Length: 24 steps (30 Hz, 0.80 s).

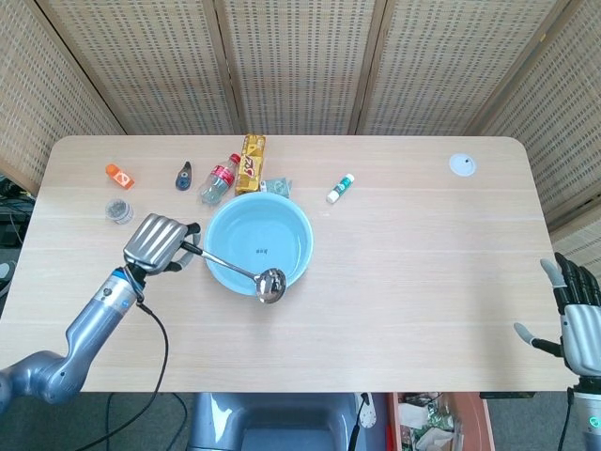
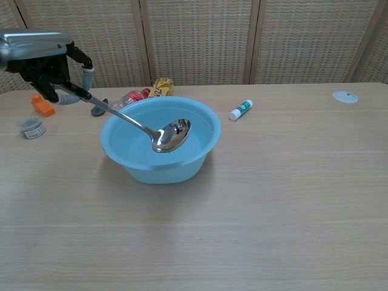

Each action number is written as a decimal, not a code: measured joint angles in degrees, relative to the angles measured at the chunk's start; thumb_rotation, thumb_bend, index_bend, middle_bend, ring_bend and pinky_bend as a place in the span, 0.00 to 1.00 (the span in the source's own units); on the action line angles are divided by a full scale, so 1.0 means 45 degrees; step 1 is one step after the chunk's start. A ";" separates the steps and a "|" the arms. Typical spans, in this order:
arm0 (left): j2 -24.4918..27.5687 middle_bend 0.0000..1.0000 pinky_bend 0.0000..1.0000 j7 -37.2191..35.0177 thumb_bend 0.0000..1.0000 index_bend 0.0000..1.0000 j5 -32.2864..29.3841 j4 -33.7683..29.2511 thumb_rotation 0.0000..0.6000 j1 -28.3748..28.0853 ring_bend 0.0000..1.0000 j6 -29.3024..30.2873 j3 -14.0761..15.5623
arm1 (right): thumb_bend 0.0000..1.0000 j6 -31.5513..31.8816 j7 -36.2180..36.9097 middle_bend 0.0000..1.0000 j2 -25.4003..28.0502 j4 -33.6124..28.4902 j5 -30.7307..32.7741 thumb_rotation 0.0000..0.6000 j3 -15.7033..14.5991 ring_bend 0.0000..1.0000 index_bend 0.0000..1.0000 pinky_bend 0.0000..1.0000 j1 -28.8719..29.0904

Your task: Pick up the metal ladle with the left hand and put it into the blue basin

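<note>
My left hand (image 1: 155,242) (image 2: 42,60) grips the handle of the metal ladle (image 1: 246,272) (image 2: 145,129) and holds it in the air. The handle slants down to the right, and the shiny bowl hangs over the near rim of the blue basin (image 1: 230,225) (image 2: 200,130), which stands in the middle of the table. The basin holds nothing else. My right hand (image 1: 577,315) hovers open beyond the table's right front corner, seen only in the head view.
Behind the basin lie a plastic bottle (image 1: 219,178), a yellow packet (image 1: 250,162) and a dark small object (image 1: 183,176). An orange item (image 1: 118,176) and a small jar (image 1: 118,210) sit at the left. A white tube (image 1: 340,188) and a white disc (image 1: 461,165) lie further right.
</note>
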 measured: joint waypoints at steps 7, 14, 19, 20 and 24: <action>-0.0423 1.00 0.99 0.1858 0.56 0.88 -0.3019 0.1933 1.00 -0.1764 0.93 -0.1101 -0.0105 | 0.00 -0.0471 0.0219 0.00 -0.0059 0.0313 0.0407 1.00 0.0124 0.00 0.00 0.00 0.0160; -0.1225 1.00 0.99 0.3041 0.56 0.88 -0.4979 0.3849 1.00 -0.3293 0.93 -0.1903 0.0222 | 0.00 -0.0901 0.0371 0.00 -0.0137 0.0609 0.0841 1.00 0.0292 0.00 0.00 0.00 0.0323; -0.1953 1.00 0.99 0.4016 0.56 0.88 -0.5880 0.4626 1.00 -0.4175 0.93 -0.2013 0.0699 | 0.00 -0.1089 0.0386 0.00 -0.0208 0.0778 0.0997 1.00 0.0370 0.00 0.00 0.00 0.0427; -0.2072 1.00 0.99 0.4186 0.56 0.88 -0.6046 0.4710 1.00 -0.4321 0.93 -0.2002 0.0787 | 0.00 -0.1094 0.0387 0.00 -0.0211 0.0788 0.1005 1.00 0.0377 0.00 0.00 0.00 0.0432; -0.2509 1.00 0.99 0.4987 0.57 0.88 -0.6528 0.5019 1.00 -0.4863 0.93 -0.1855 0.1143 | 0.00 -0.1134 0.0393 0.00 -0.0217 0.0834 0.1065 1.00 0.0402 0.00 0.00 0.00 0.0449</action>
